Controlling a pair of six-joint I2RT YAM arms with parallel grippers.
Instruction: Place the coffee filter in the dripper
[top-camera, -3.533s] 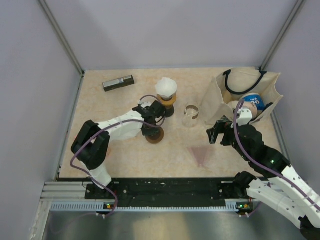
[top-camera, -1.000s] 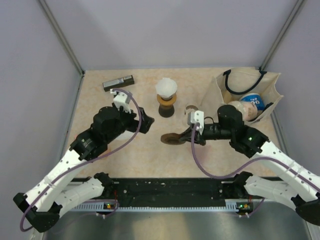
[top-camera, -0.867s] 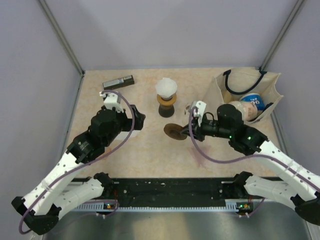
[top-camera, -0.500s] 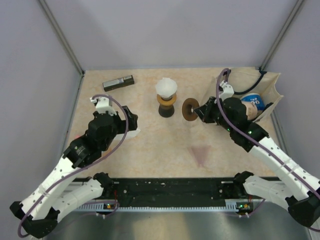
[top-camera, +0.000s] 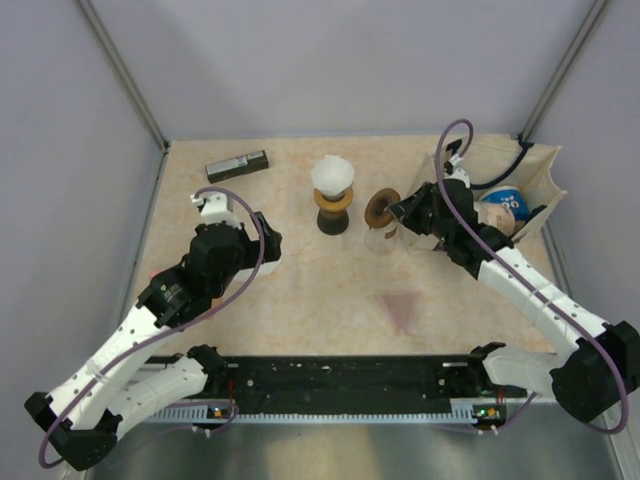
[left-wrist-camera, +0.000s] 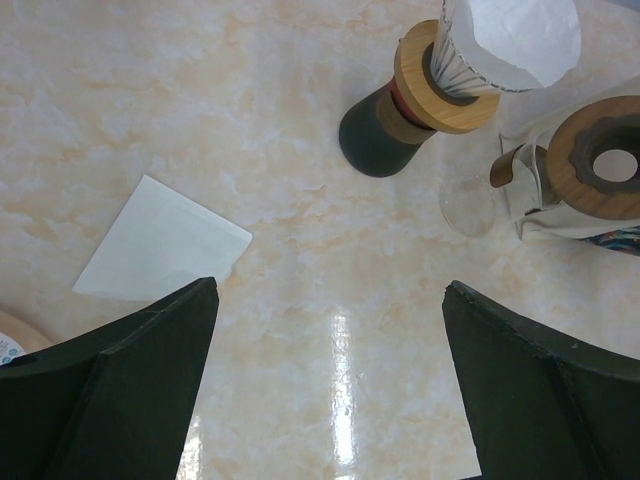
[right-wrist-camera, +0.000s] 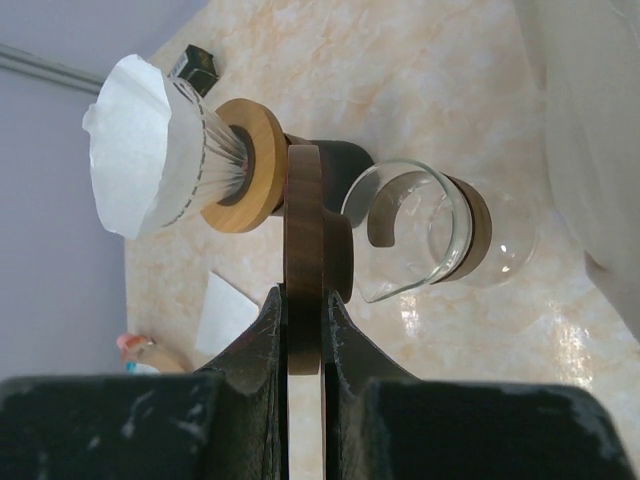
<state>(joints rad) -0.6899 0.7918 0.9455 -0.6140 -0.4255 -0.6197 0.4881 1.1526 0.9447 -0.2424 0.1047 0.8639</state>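
Note:
The dripper, a ribbed cone with a wooden collar on a dark base, stands at mid-table with a white coffee filter sitting in it; the left wrist view shows both, dripper and coffee filter. Another white filter lies flat on the table, also seen from the right wrist as a flat filter. My right gripper is shut on a dark wooden ring, held on edge just above a glass carafe. My left gripper hangs open over bare table.
A cloth tote bag with packets inside stands at the back right. A black bar-shaped device lies at the back left. A pale pinkish triangular sheet lies near the front. A round labelled object shows at the left wrist view's edge.
My right gripper has carried the wooden ring from mid-table back and right to the carafe. The left arm, which held the ring earlier, has drawn back to the left with open jaws.

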